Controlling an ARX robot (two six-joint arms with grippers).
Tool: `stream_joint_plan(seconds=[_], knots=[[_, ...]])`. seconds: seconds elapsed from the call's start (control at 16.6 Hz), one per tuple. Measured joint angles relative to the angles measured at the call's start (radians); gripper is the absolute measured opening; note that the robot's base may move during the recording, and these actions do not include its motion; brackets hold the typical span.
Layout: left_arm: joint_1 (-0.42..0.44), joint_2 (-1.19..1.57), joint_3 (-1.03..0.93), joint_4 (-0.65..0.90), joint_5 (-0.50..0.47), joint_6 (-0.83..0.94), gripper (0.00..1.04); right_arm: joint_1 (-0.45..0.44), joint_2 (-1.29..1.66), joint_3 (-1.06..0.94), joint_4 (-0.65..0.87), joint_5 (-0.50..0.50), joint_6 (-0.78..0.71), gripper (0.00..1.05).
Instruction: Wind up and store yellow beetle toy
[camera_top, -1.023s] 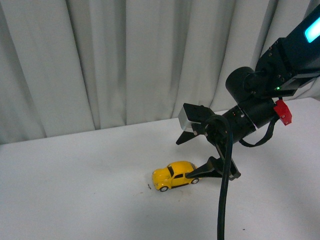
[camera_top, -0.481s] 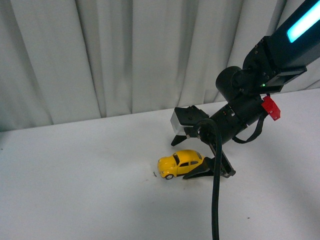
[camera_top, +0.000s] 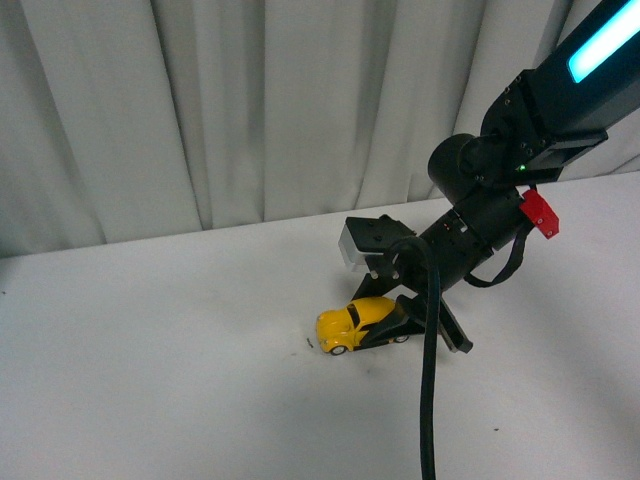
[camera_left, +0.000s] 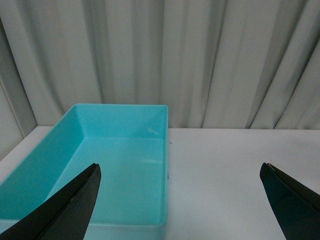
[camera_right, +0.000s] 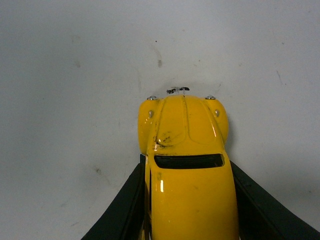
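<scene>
The yellow beetle toy (camera_top: 356, 323) sits on the white table, its nose pointing left in the front view. My right gripper (camera_top: 385, 330) is shut on its rear half, both black fingers pressed against its sides. In the right wrist view the toy (camera_right: 187, 165) fills the lower middle between the fingers (camera_right: 122, 210), hood and dark windscreen facing away from the camera. My left gripper (camera_left: 180, 200) is open and empty, its two black fingertips wide apart above the table beside a turquoise bin (camera_left: 65, 150). The left arm does not show in the front view.
The turquoise bin is empty and stands against a pale curtain (camera_left: 165, 55). A black cable (camera_top: 430, 390) hangs from the right arm toward the front of the table. A small dark speck (camera_top: 308, 343) lies just left of the toy. The curtain (camera_top: 250, 110) backs the table.
My right gripper has slid forward along the toy and closed on its sides. The toy has stayed in place.
</scene>
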Motion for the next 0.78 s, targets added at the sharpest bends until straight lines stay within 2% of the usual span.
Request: stream_joint_plan(seconds=[0.48,0.78], knots=[[0.0,0.0,0.0,0.0,0.0,0.0,0.98,-0.006,0.0,-0.018,0.042,-0.011,0.077,0.42],[0.0,0.0,0.0,0.0,0.0,0.0,0.98,-0.062,-0.039,-0.122,0.091,-0.036,0.072,0.42]])
